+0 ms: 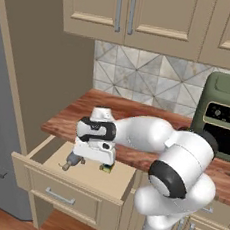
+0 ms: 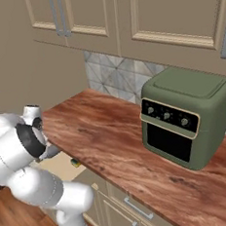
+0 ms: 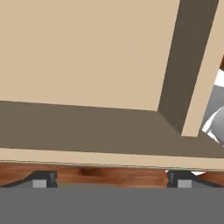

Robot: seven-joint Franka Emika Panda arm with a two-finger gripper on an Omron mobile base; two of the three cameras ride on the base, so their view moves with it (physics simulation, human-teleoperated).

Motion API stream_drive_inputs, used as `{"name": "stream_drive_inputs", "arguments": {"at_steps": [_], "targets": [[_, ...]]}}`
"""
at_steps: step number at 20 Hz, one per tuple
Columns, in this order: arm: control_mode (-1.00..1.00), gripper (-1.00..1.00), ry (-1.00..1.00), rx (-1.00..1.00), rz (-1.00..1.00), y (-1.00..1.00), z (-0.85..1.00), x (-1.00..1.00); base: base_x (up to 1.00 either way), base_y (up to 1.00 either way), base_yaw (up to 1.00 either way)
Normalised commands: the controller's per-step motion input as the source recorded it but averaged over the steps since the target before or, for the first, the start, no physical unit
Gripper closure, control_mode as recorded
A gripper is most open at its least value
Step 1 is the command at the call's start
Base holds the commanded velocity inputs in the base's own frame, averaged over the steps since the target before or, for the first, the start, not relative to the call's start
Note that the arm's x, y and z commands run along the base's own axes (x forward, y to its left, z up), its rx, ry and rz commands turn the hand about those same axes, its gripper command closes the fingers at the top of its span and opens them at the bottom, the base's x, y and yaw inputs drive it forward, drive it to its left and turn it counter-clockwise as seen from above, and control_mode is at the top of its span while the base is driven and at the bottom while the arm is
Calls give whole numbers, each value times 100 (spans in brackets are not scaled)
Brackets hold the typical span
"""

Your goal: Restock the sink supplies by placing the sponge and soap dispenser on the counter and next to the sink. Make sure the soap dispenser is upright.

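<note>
Sponge [image 1: 106, 168] in drawer, not under end effector [image 1: 93, 161]

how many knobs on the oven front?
3, in a row along the top of the green oven's front panel: left, middle, right. In the left base view its right side is cut off.

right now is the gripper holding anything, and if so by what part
Nothing is held. The gripper has its jaws wide apart over the open drawer, with nothing between them. The sponge lies in the drawer, ungrasped.
</note>
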Motion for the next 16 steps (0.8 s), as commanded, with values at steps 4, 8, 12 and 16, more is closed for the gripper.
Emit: {"name": "stream_drive_inputs", "arguments": {"at_steps": [4, 8, 12, 16], "targets": [[-100, -100, 11, 0, 0, 32, -32, 44, 0, 0, 0], [-100, -100, 2, -1, 0, 22, -69, 21, 0, 0, 0], [-100, -100, -7, -2, 0, 10, -66, 3, 0, 0, 0], [-100, -100, -5, 0, 0, 3, -47, 25, 0, 0, 0]]}}
